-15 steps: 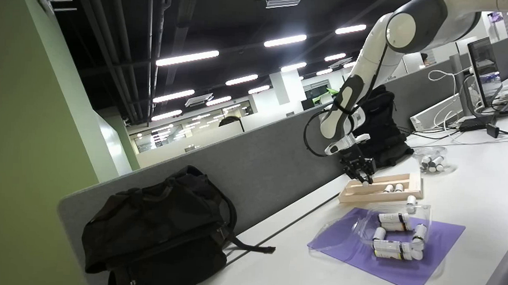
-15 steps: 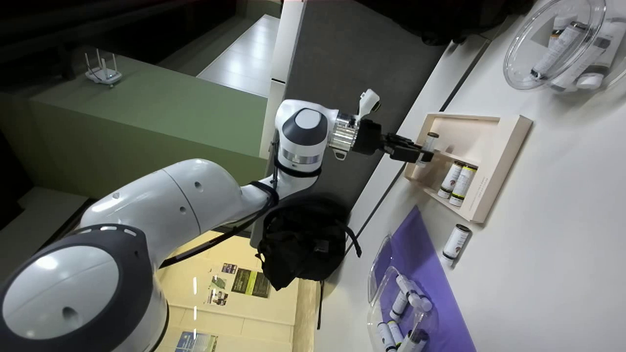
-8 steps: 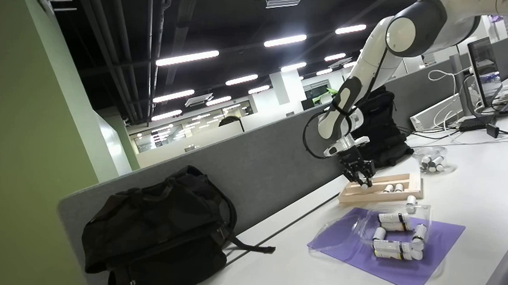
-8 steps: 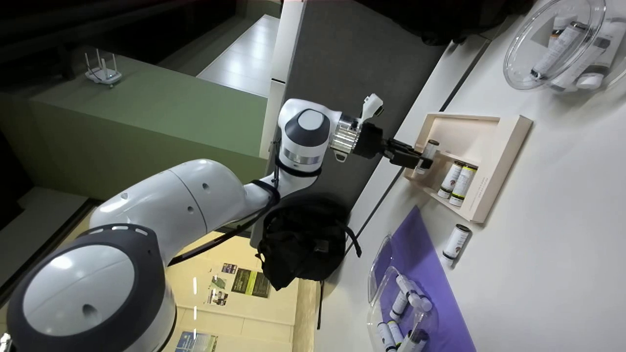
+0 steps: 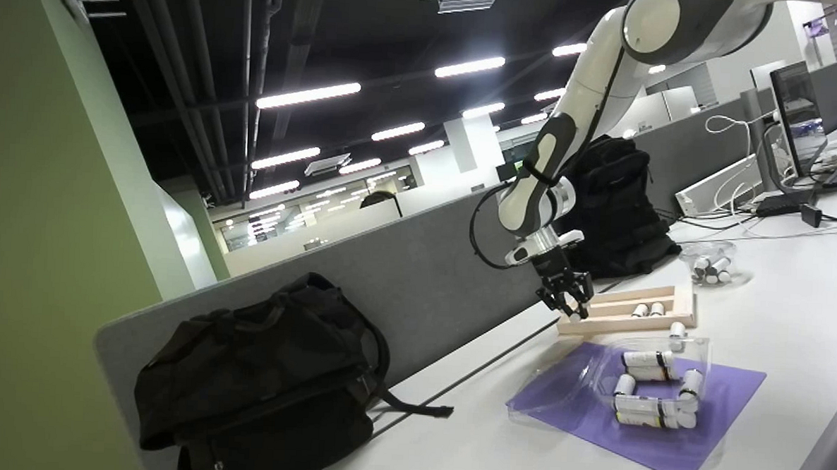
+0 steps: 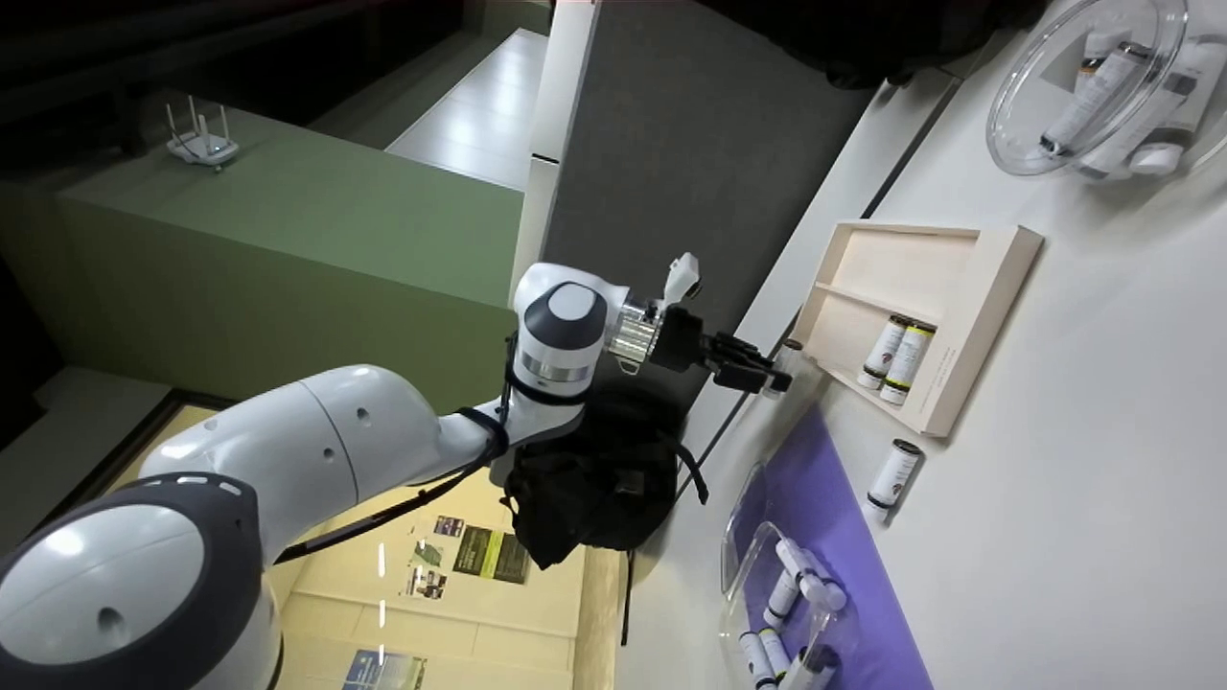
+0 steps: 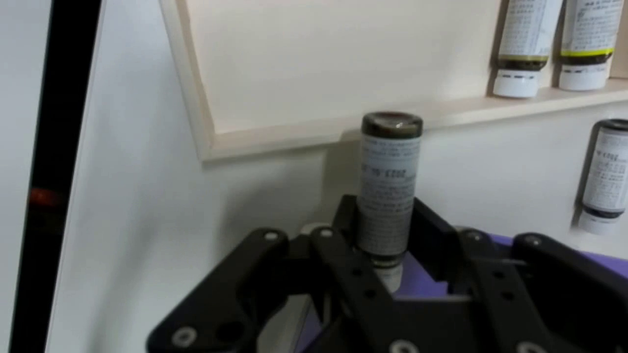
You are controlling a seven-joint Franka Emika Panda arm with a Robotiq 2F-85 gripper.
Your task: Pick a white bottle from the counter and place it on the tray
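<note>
My gripper (image 7: 385, 211) is shut on a white bottle (image 7: 390, 166) with a dark base and white cap. The bottle also shows at the fingertips in both exterior views (image 5: 575, 317) (image 6: 788, 356). The gripper (image 6: 778, 376) holds it above the white counter (image 6: 1074, 479), just outside a corner of the light wooden tray (image 6: 987, 326). In the wrist view the bottle's dark end overlaps the rim of the tray (image 7: 289, 142). Two white bottles (image 6: 884, 347) (image 6: 909, 362) lie side by side in one tray compartment. Another white bottle (image 6: 893, 474) is on the counter beside the tray.
A purple mat (image 5: 726, 393) bears an open clear container (image 5: 703, 353) with several white bottles. A clear tub (image 5: 717, 266) with bottles stands beyond the tray. A grey partition (image 5: 445, 264) and a black backpack (image 5: 610, 208) border the counter.
My gripper has moved, with the bottle in it, from over the tray to outside its corner, leftward and a little down in both exterior views. The other bottles have not moved.
</note>
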